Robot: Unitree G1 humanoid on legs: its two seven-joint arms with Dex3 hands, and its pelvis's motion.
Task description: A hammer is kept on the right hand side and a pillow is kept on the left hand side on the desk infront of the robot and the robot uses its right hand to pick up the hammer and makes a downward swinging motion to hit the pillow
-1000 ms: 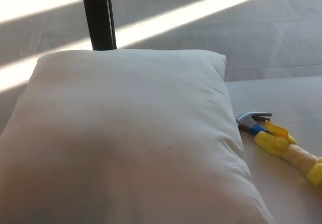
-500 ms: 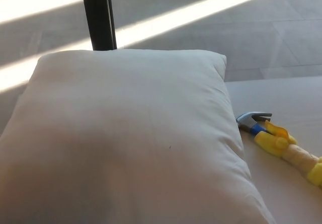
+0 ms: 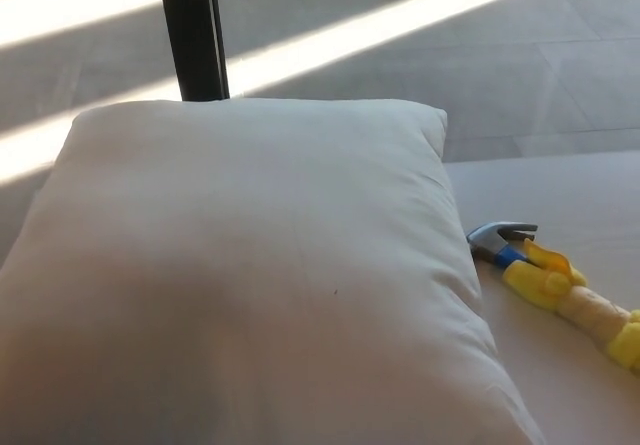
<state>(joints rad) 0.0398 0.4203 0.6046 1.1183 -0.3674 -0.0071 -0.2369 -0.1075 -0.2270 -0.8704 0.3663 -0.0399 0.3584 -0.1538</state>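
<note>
A large white pillow point(image 3: 250, 265) fills the left and middle of the head view, lying flat on the desk. To its right lies a toy hammer point(image 3: 555, 285) with a grey metal head point(image 3: 497, 235) close to the pillow's edge, a blue neck, yellow parts and a pale wooden handle running off toward the right edge. Neither of my hands shows anywhere in the view.
The pale desk point(image 3: 580, 195) shows on the right, with its far edge behind the hammer. A black upright post point(image 3: 192, 30) stands behind the pillow. Beyond lies a grey floor crossed by bright sunlight stripes.
The whole picture has shifted a few pixels left, so the camera moved slightly. The pillow and hammer lie as before.
</note>
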